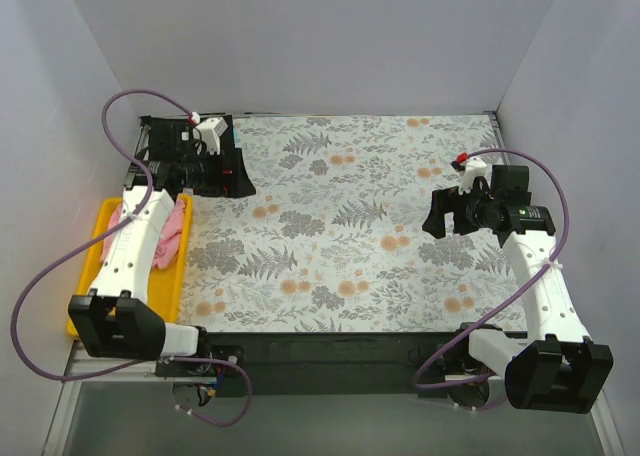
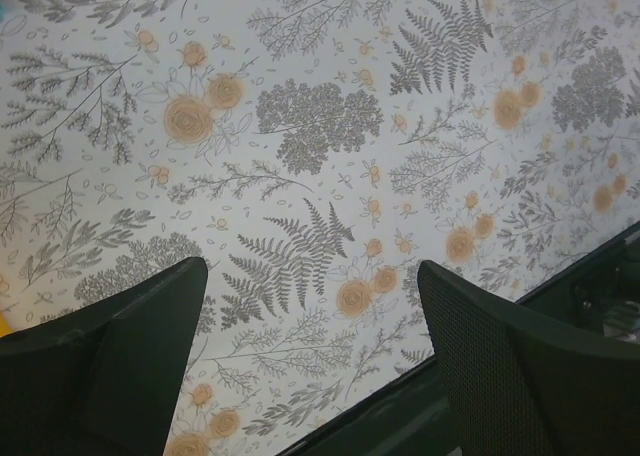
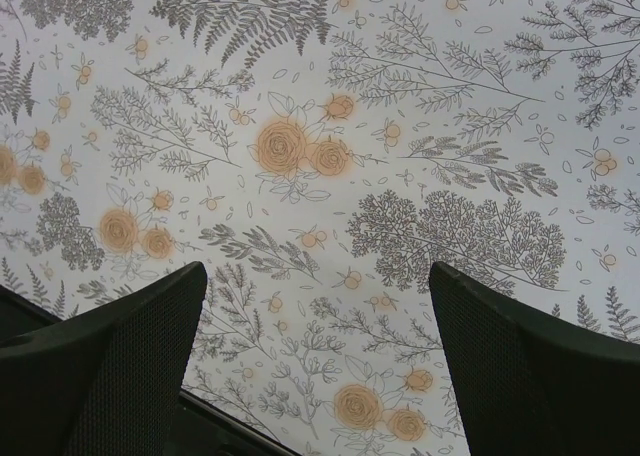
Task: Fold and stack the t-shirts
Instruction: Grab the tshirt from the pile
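A light pink t-shirt (image 1: 172,232) lies crumpled in the yellow tray (image 1: 172,288) at the left, partly under my left arm. A black cloth mass (image 1: 160,136) sits at the back left corner, with a thin teal edge (image 1: 236,136) and a thin red edge (image 1: 238,189). My left gripper (image 1: 215,166) hovers at that mass and is hard to tell apart from it. In the left wrist view it (image 2: 312,266) is open and empty over the floral cloth. My right gripper (image 1: 440,214) is open and empty above the cloth at the right, as the right wrist view (image 3: 318,268) also shows.
The grey-and-orange floral table cloth (image 1: 350,226) covers the table. White walls close in the back and both sides. A dark strip (image 1: 330,341) runs along the table's front edge and shows in the left wrist view (image 2: 420,416). Purple cables loop beside both arms.
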